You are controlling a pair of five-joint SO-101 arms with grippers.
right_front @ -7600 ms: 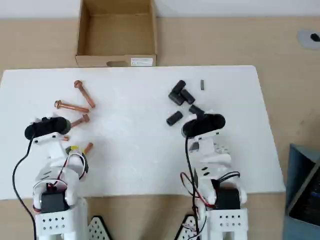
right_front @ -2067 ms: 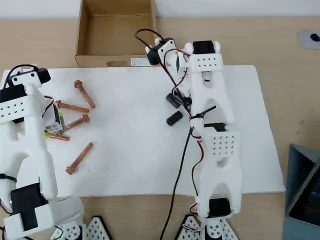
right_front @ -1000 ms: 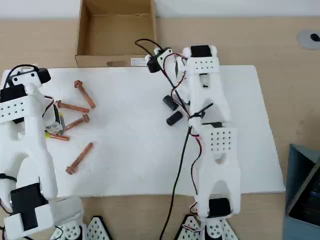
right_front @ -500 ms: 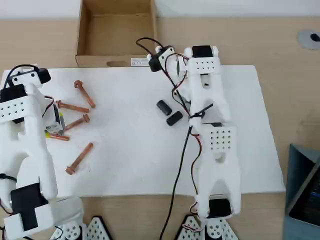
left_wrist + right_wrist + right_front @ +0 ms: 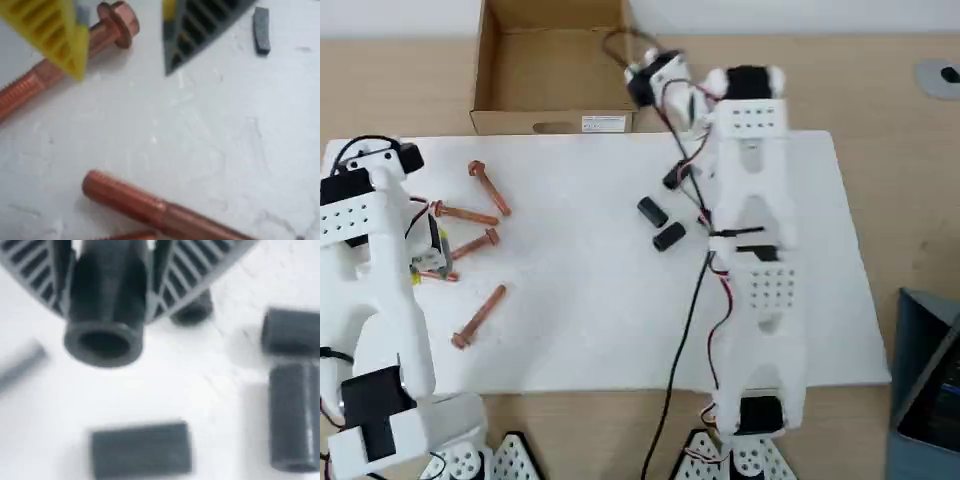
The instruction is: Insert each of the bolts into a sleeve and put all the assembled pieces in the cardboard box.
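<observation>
In the last half second the right arm has risen and stretched toward the cardboard box (image 5: pixel 478 70). The right gripper (image 5: pixel 107 295) is pressed onto a black sleeve (image 5: pixel 104 340), which seems to hang clear of the white mat (image 5: pixel 580 320). Four loose sleeves (image 5: pixel 141 449) lie below and just beyond the fingertips; one of them has slid sideways over the last two seconds, probably nudged during the approach. The left gripper (image 5: pixel 122 70) has hardly shifted. Its fingers are spread, and the flanged head of a copper bolt (image 5: pixel 97 32) lies between them, not yet grasped. A second bolt (image 5: pixel 150 207) lies on the mat, near the gripper but outside its fingers.

By this reading one half of the first pair is in hand and the other still has to be picked up (nothing is assembled, and the box looks empty).

The held sleeve is a short, matte black tube, gripped by its upper part, with its open bore pointing away from the fingers. The bolts are copper-coloured, threaded toward the tip, with a wide flange under the head
</observation>
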